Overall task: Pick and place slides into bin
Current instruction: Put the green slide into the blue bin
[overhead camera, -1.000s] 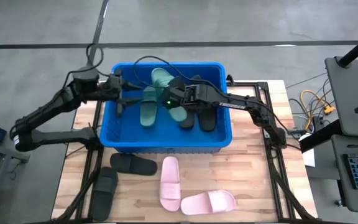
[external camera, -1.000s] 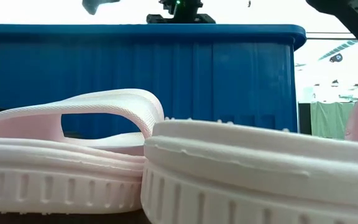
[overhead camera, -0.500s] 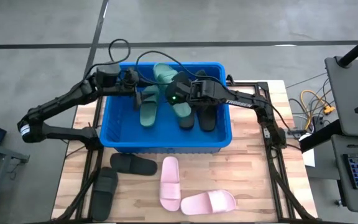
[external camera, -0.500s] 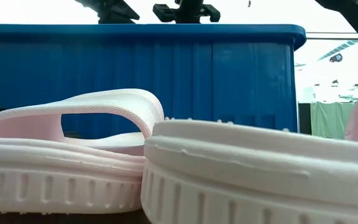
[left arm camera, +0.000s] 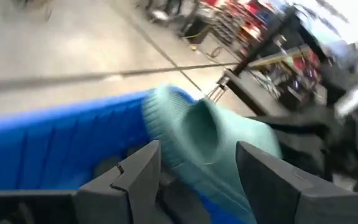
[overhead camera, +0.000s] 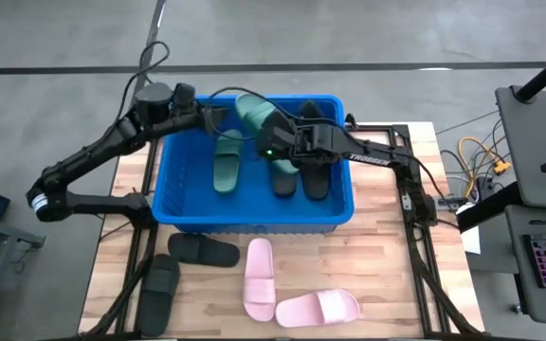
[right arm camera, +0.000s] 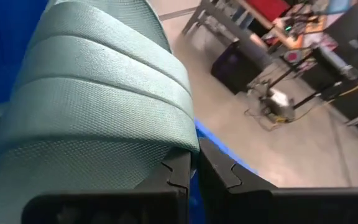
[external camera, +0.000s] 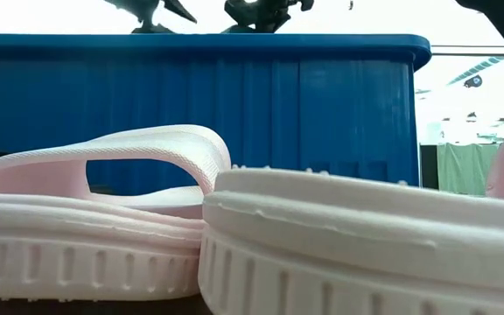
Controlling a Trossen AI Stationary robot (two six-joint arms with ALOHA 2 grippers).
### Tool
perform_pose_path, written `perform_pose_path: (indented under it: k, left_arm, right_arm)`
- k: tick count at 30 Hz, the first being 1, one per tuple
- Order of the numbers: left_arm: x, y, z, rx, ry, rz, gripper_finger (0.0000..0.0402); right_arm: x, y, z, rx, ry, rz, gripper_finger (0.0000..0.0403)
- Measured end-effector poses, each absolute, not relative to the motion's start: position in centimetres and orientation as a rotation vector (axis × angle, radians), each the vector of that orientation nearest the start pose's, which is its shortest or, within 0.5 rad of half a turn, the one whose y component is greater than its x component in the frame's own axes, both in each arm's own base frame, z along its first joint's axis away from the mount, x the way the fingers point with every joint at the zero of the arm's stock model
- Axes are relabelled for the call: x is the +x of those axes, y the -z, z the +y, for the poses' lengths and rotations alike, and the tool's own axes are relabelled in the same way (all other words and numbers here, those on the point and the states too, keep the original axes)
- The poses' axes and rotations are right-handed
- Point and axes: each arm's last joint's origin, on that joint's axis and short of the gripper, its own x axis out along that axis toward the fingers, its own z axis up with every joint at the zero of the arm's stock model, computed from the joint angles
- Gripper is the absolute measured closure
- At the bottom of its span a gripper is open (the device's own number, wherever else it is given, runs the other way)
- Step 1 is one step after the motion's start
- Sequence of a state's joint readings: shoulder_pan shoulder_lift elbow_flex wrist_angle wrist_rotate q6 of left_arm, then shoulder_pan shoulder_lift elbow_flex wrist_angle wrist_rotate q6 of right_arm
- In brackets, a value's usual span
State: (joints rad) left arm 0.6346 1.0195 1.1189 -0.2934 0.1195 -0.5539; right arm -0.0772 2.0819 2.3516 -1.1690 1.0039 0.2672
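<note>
Over the far half of the bin [overhead camera: 173,194], the right gripper [overhead camera: 271,142] holds a green slide [overhead camera: 252,112] clamped by its strap, jaws closed hard on the foam, with the sandal's toe reaching toward 11 o'clock past the back rim. The left gripper [overhead camera: 218,116] sits at about 9 o'clock of that slide, jaws apart and empty, pointed at it. The step in hand looks like a handover of this slide to the left gripper; the next move calls for the right jaws to release only once the left gripper has hold of the sandal, since its toe appears to overhang the rim.

In the bin lie a second green slide [overhead camera: 226,163] and two black slides [overhead camera: 303,170]. On the table [overhead camera: 387,256] at 6 o'clock of the bin, two black slides [overhead camera: 202,249] and two pink slides [overhead camera: 259,278] remain.

The right wrist view alone shows the pinch on the ribbed strap [right arm camera: 104,118]. The left wrist view shows its open fingers [left arm camera: 138,171] framing the slide. The low view shows pink foam, the bin wall and the gripper tips above its rim.
</note>
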Motion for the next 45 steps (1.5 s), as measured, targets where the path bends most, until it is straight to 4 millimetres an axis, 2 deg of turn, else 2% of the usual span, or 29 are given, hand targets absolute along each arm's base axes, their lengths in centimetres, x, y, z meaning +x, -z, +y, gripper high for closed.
perform_pose_path:
  k: [4, 6, 9, 12, 16, 29, 33, 38, 42, 45]
  left_arm:
    - [18.0, -37.8, 14.1, -0.876, -0.582, 0.030, 0.0208]
    - [18.4, -37.5, 14.8, -0.948, -0.524, 0.029, 0.0208]
    - [19.4, -37.7, 15.4, -0.953, -0.380, 0.016, 0.0208]
    - [20.0, -37.8, 15.8, -0.964, -0.320, -0.008, 0.0208]
    - [20.2, -37.9, 16.1, -0.970, -0.313, -0.034, 0.0208]
    - [21.5, -36.1, 17.4, -1.028, -0.364, 0.003, 0.0214]
    - [21.8, -36.8, 17.6, -0.926, -0.327, -0.059, 0.0261]
    - [21.7, -37.8, 17.6, -0.835, -0.298, -0.139, 0.0373]
    - [21.7, -38.1, 17.6, -0.783, -0.288, -0.151, 0.0380]
    - [21.6, -38.1, 17.7, -0.810, -0.277, -0.151, 0.0381]
  right_arm:
    - [41.8, -39.3, -5.1, -0.275, 1.119, 0.709, 0.0394]
    - [41.8, -39.3, -5.0, -0.282, 1.118, 0.710, 0.0394]
    - [41.8, -39.3, -5.0, -0.282, 1.117, 0.710, 0.0394]
    - [41.8, -39.3, -5.0, -0.292, 1.123, 0.715, 0.0394]
    - [41.8, -39.3, -5.0, -0.290, 1.122, 0.714, 0.0394]
    - [42.1, -39.4, -4.5, -0.276, 1.103, 0.687, 0.0394]
    - [42.2, -39.5, -4.4, -0.291, 1.094, 0.685, 0.0394]
    - [42.3, -39.6, -4.2, -0.312, 1.084, 0.690, 0.0394]
    - [42.1, -39.9, -4.3, -0.320, 1.081, 0.689, 0.0394]
    - [42.0, -40.1, -4.2, -0.322, 1.076, 0.688, 0.0390]
